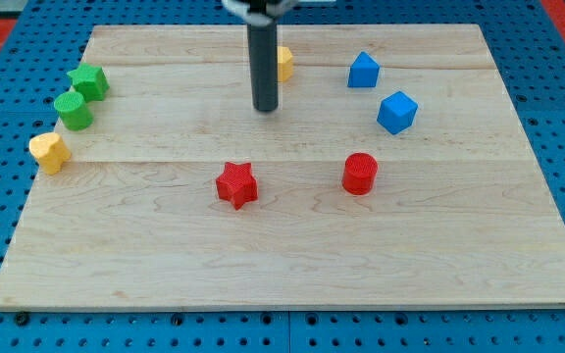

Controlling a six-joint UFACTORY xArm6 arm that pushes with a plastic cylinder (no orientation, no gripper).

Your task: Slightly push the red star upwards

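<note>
The red star (235,184) lies on the wooden board (292,265) a little left of the middle. My tip (266,108) is at the end of the dark rod, above the star in the view and slightly to its right, well apart from it. It touches no block.
A red cylinder (359,174) stands right of the star. Two blue blocks (363,71) (396,112) sit at the upper right. A yellow block (283,63) is partly hidden behind the rod. A green star (88,81), a green cylinder (73,110) and a yellow block (49,152) sit at the left edge.
</note>
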